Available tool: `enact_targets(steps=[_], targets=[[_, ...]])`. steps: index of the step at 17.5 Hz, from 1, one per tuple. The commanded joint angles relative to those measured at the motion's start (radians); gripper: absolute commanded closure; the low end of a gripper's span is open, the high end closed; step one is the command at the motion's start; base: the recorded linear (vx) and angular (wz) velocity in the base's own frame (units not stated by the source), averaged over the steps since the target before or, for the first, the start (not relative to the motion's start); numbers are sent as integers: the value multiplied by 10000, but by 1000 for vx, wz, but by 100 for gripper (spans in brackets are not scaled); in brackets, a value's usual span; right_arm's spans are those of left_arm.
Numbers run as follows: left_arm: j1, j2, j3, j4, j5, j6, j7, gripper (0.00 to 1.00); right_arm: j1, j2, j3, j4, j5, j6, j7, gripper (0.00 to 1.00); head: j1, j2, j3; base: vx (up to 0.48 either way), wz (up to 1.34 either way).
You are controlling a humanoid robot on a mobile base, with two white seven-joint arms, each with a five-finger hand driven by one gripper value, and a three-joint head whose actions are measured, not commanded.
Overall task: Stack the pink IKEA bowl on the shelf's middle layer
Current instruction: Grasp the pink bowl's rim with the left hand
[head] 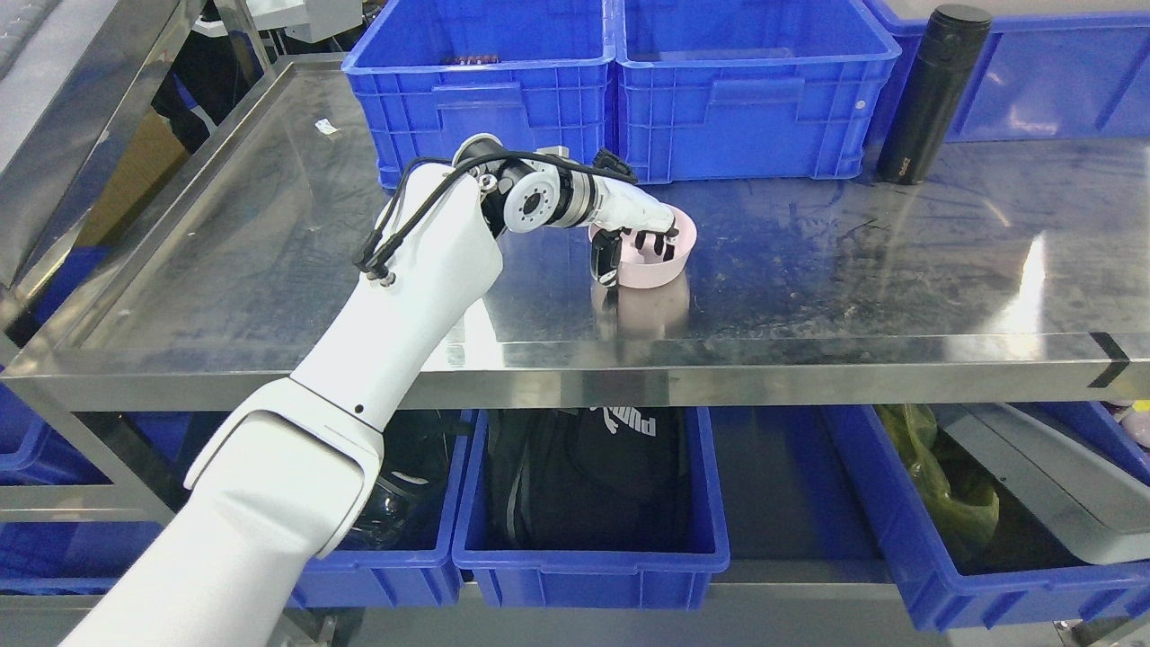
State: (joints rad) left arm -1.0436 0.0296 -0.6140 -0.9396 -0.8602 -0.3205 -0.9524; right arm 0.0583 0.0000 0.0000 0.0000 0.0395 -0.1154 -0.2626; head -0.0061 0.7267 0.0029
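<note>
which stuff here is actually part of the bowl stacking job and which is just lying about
Part of the job:
- pink bowl, on the steel shelf
- left hand, fingers over the bowl's rim, gripping it

Just lying about:
- black flask, upright at the back right
- blue crates behind the bowl
- black bag in a lower bin

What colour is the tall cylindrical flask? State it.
Black, head view: tall cylindrical flask.
</note>
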Motion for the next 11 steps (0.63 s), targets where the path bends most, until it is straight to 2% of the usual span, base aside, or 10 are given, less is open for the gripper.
enact_targets(steps=[1,3,5,10,11], targets=[[-10,-121,1367,606,-19,-1027,-201,96,0,-175,46,-175,-12,4,3,0,0,0,0,0,0],[-71,-121,2025,530,27,-1821,-262,100,0,-175,46,-175,3,4,3,0,0,0,0,0,19],[-148,-121,3264,271,89,-2651,-552,100,0,-175,46,-175,-12,4,3,0,0,0,0,0,-8],[387,-121,6609,-1613,226,-4353,-816,100,0,-175,31,-175,3,4,3,0,0,0,0,-3,-12],[525,-121,6919,-1892,394,-4649,-800,100,0,-175,46,-175,-12,4,3,0,0,0,0,0,0]])
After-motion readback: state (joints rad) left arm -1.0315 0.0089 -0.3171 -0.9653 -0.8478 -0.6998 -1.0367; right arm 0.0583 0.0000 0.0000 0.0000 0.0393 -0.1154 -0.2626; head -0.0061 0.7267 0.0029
